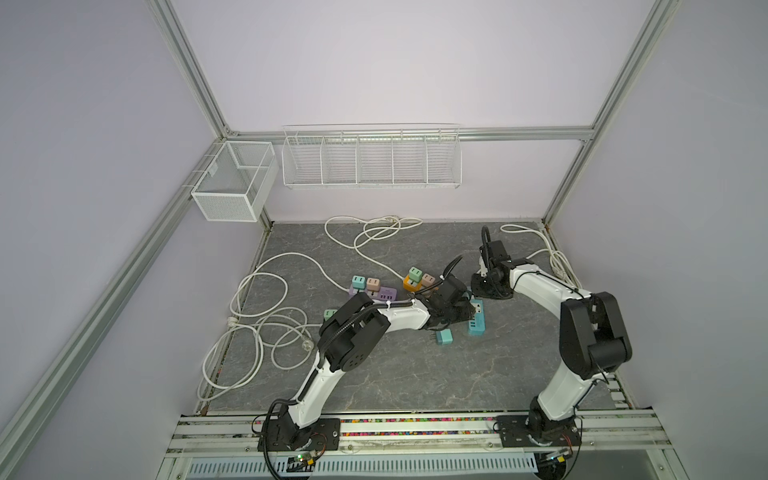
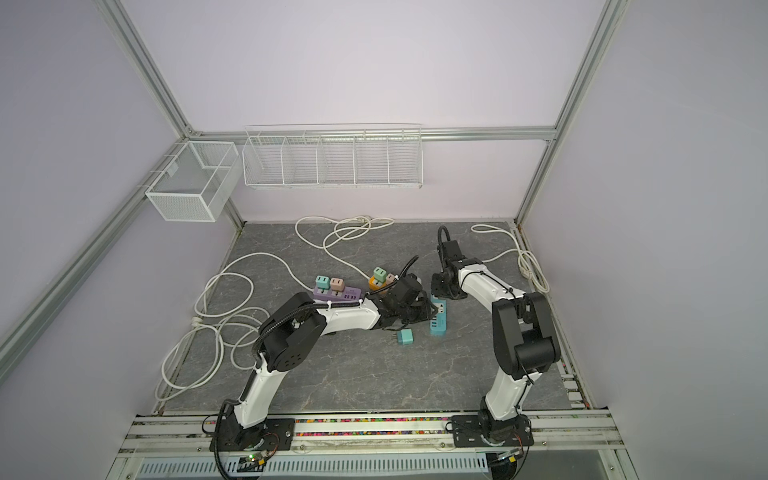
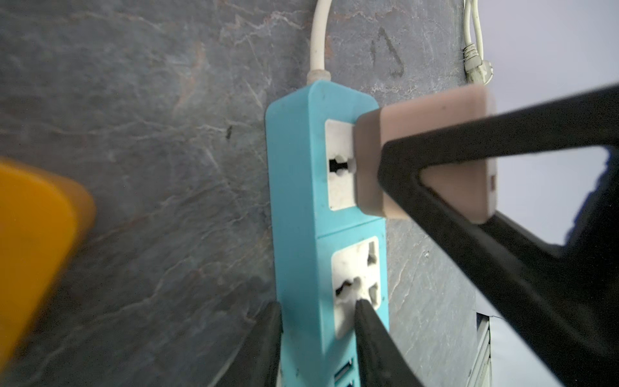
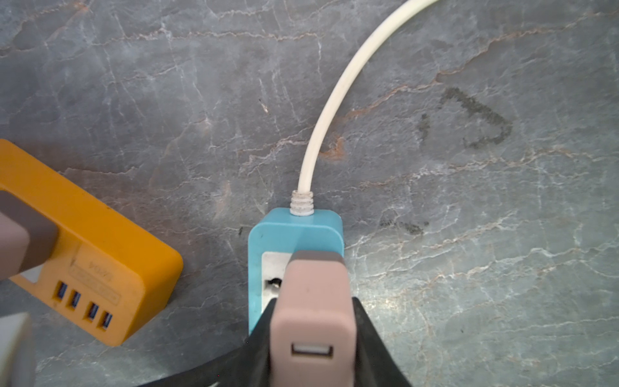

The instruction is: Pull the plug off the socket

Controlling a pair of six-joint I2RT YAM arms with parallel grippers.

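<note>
Nearest the robot's base, a loose teal plug (image 1: 444,337) is lying on its side on the grey counter (image 1: 415,382), just beside the near end of the blue power strip (image 1: 477,320). The strip is lying flat with its long axis running away from the base: USB ports at the near end, white cord (image 4: 335,100) leaving the far end.

The left hand (image 3: 316,311) is straddling the strip at the nearer socket, one finger at the strip's edge and the other over the socket face. Whether the fingers are pinching the strip or only bracketing it, I cannot tell.

Farther along, at the socket next to the cord, the pink plug (image 4: 313,288) is sitting in the strip and standing up from its face. The right hand (image 4: 313,321) is coming down from above and is pressed together on the plug's two sides, so it is the one placed to pull. The prongs are pointing down into the strip, so the pull is probably going to be straight up off the counter, with the left hand keeping the strip down.

Nothing is blocking the space above the plug. The orange power strip (image 4: 100,234), carrying its own plugs, is sitting near on the left arm's side, apart from the blue one. Beyond it the purple power strip (image 1: 384,294) is lying with two more plugs, and white cords are looping toward the back wall under the wire baskets (image 1: 372,158).
</note>
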